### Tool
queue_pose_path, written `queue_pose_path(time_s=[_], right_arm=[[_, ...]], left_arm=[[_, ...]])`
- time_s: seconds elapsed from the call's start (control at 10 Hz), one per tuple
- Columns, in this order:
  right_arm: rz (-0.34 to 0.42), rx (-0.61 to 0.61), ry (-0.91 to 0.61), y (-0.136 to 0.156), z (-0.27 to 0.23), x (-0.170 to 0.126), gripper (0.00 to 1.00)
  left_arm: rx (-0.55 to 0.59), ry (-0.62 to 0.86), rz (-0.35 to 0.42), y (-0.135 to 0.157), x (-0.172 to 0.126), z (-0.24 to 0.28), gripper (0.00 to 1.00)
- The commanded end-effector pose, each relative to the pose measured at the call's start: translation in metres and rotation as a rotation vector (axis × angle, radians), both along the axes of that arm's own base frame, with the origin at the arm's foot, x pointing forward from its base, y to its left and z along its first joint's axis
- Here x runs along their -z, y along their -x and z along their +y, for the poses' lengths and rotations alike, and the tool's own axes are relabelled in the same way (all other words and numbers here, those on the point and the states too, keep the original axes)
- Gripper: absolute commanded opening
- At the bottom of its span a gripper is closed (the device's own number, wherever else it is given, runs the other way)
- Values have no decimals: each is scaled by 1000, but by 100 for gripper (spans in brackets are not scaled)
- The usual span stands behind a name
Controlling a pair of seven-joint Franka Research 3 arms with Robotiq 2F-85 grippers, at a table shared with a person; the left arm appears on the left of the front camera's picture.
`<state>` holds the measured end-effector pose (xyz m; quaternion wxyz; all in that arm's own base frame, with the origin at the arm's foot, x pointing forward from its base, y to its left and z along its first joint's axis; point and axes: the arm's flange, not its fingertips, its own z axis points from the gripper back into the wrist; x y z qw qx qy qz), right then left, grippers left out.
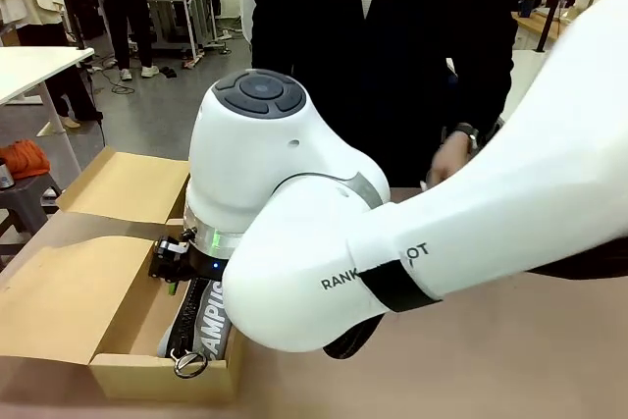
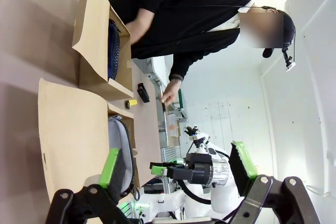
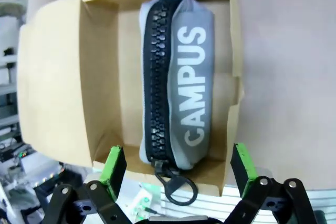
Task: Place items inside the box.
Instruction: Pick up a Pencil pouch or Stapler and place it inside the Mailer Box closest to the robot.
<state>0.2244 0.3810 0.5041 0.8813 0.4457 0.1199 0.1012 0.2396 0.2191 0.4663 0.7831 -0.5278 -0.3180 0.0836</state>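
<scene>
Right jaws are hanging released over the grey CAMPUS pouch (image 3: 181, 77) lying in the cardboard box (image 3: 100, 82) on the tan surface (image 3: 289, 51), spare room alongside; left jaws are gaping too.

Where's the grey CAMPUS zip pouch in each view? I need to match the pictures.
Front view: the grey fabric zip pouch lettered CAMPUS, lower left, by the bottom edge.
Left wrist view: the pouch, lower left.
Right wrist view: the pouch, centre, zip on its left.
Shared landmark: the open brown cardboard box holding it.
</scene>
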Motion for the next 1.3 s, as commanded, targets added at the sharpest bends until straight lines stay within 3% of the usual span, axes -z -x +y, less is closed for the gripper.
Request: queue_pose_path(time_s=[0.0, 0.1, 0.3, 0.5, 0.7, 0.9, 1.2], right_arm=[[54, -70, -63, -16, -14, -4, 100], [105, -110, -210, -33, -59, -20, 100], [111, -79, -356, -46, -154, -48, 100], [151, -94, -477, -37, -262, -61, 100], [139, 5, -548, -21, -347, -47, 100], [69, 119, -626, 9, -404, -22, 100], [-41, 261, -652, 68, -439, 27, 100]], left_arm=[[3, 5, -33, 0, -1, -1, 100], [3, 5, -33, 0, -1, -1, 100], [3, 5, -33, 0, -1, -1, 100], [3, 5, -33, 0, -1, -1, 100], [3, 5, -33, 0, -1, -1, 100], [3, 5, -33, 0, -1, -1, 100], [3, 5, -33, 0, -1, -1, 100]])
